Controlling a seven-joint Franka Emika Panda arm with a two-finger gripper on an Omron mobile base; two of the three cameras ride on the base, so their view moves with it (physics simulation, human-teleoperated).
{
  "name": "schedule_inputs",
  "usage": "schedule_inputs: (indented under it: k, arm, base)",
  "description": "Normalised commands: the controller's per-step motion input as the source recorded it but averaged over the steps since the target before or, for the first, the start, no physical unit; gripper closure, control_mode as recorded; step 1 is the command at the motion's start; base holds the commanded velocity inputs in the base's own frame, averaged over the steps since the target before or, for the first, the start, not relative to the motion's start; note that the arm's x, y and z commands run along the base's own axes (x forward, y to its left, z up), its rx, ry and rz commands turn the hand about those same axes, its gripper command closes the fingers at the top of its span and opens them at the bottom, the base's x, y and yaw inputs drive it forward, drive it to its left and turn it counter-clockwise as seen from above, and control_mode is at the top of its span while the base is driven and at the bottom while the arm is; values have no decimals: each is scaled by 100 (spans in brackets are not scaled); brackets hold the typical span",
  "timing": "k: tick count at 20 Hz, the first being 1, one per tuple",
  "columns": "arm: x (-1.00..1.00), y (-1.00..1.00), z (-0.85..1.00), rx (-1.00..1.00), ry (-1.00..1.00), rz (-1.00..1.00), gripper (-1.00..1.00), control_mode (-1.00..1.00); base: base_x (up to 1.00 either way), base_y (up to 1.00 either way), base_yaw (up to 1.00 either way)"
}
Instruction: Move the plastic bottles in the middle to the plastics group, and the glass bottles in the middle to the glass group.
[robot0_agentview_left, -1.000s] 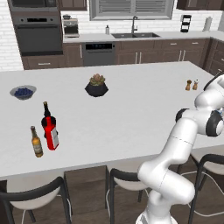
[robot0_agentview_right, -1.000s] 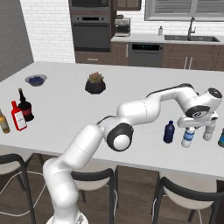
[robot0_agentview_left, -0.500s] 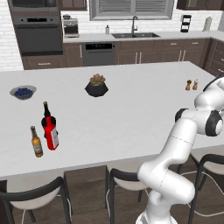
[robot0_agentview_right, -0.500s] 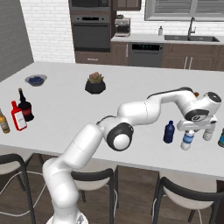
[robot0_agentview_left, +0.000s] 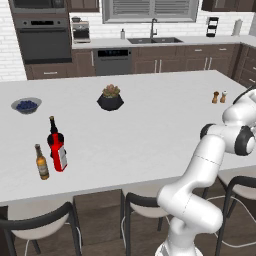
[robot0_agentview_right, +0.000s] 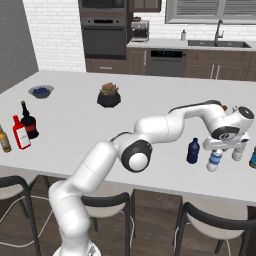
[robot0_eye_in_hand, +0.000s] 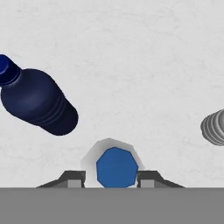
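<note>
My gripper (robot0_agentview_right: 218, 151) is at the counter's near right, shut on the clear water bottle (robot0_agentview_right: 215, 161) with the blue label. From above, the water bottle (robot0_eye_in_hand: 116, 166) is a blue disc in a pale ring between my fingertips (robot0_eye_in_hand: 73, 178). Whether it rests on the counter I cannot tell. The squat dark-blue bottle (robot0_agentview_right: 193, 151) stands just left of it, and in the hand view the dark-blue bottle (robot0_eye_in_hand: 39, 103) lies upper left. A pale grey ribbed bottle (robot0_eye_in_hand: 214, 127) of the plastics group is on the other side. The flat red bottle (robot0_agentview_left: 59, 155) stands with the dark round bottle (robot0_agentview_left: 52, 132) and the amber beer bottle (robot0_agentview_left: 41, 162).
A potted plant (robot0_agentview_left: 110, 97) sits mid-counter and a bowl of blue fruit (robot0_agentview_left: 26, 105) at the far left. Salt and pepper shakers (robot0_agentview_left: 219, 96) stand near the right end. A dark object (robot0_agentview_right: 253, 157) is cut off by the right edge. Stools line the near counter edge.
My hand has sunk a little with the water bottle between its fingers. The other bottles have stayed put.
</note>
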Motion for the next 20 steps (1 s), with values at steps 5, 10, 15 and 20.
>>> schedule_inputs:
  k: [5,10,15,20]
  arm:
    - [0,0,0,0,0,0,-100,-100]
    - [0,0,0,0,0,0,-100,-100]
    - [0,0,0,0,0,0,-100,-100]
    - [0,0,0,0,0,0,-100,-100]
  base:
    - [0,0,0]
    - [0,0,0]
    - [0,0,0]
    - [0,0,0]
